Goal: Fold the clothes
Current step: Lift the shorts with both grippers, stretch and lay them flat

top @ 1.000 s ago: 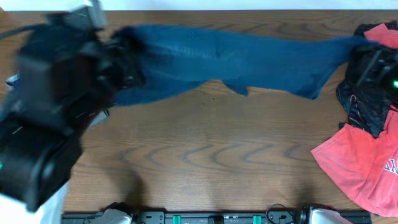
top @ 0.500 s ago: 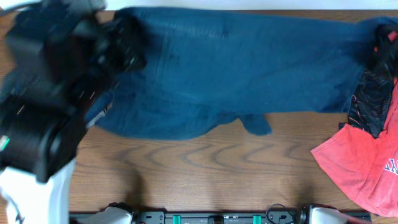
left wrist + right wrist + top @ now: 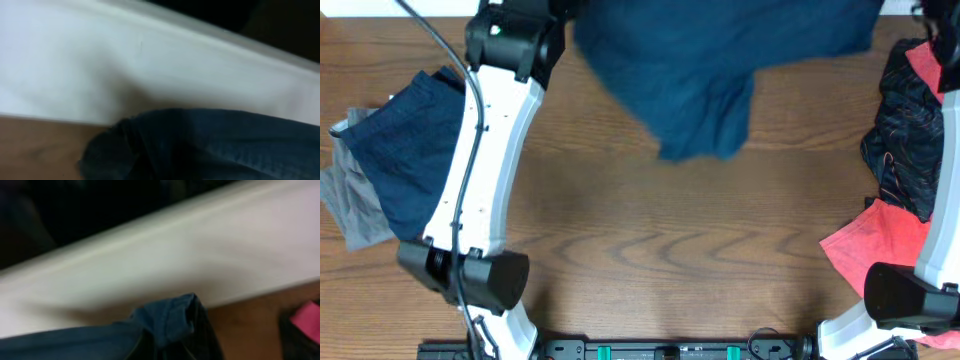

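Along the far edge of the desk [image 3: 650,250], seen from overhead, the navy shorts [image 3: 710,70] spread as a broad soft sheet with one leg drooping. The frame cuts off their top. At the left edge a second navy piece [image 3: 405,160] lies on crumpled grey cloth [image 3: 350,200]. A black red-patterned piece [image 3: 905,140] and a coral-red piece [image 3: 890,255] are heaped at the right edge.

The left wrist view shows blurred, faintly ribbed navy fabric and brown wooden desk below a white band [image 3: 150,70]. The left hand is unseen.

The right wrist view shows a bunched navy hem and a pink scrap at the lower right. The right hand is unseen. I cannot tell whether either hand is pinching.
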`<state>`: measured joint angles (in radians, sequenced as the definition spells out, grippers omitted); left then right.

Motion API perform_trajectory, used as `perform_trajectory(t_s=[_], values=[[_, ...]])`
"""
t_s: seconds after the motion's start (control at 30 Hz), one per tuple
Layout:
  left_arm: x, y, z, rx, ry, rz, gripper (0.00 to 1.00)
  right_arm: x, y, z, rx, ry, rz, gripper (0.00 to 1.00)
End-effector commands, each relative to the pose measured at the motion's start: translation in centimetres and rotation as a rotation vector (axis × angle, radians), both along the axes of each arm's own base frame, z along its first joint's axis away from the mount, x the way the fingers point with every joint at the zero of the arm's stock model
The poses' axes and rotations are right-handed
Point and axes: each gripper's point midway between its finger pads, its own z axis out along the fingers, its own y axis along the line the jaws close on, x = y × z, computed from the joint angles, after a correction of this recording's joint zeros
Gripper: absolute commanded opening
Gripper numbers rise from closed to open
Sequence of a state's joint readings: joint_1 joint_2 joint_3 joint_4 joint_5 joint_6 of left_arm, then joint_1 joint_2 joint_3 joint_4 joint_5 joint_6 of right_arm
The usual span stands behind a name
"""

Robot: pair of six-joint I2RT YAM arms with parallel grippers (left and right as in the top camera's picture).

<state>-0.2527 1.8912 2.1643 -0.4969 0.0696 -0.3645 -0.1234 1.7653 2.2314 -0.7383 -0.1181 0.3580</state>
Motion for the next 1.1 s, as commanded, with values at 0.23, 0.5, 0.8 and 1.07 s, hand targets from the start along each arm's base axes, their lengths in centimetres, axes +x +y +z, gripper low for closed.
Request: perform_trajectory(t_s=[0.23,0.5,0.8,1.07], values=[[-3.0,9.6,6.2,0.018,-0.088,0.195,0.06,-7.1,-9.0,3.7,-0.029,-0.001,-0.321,0.01],[-11.2,8.8,-10.5,0.155,0.645,0.128,0.06,-12.0,-7.9,-13.1,0.007,0.684,-0.304,0.01],[-22.8,6.2,-23.1,0.235,1.282,0.025,0.06,-18.8,-8.0,-26.7,-0.021,1.211,-0.332,0.01],[-33.9,4.8,-30.4,0.373,1.673,-0.032,0.06,-22.1,-8.1,-29.8,-0.02,1.345,-0.365,0.01]])
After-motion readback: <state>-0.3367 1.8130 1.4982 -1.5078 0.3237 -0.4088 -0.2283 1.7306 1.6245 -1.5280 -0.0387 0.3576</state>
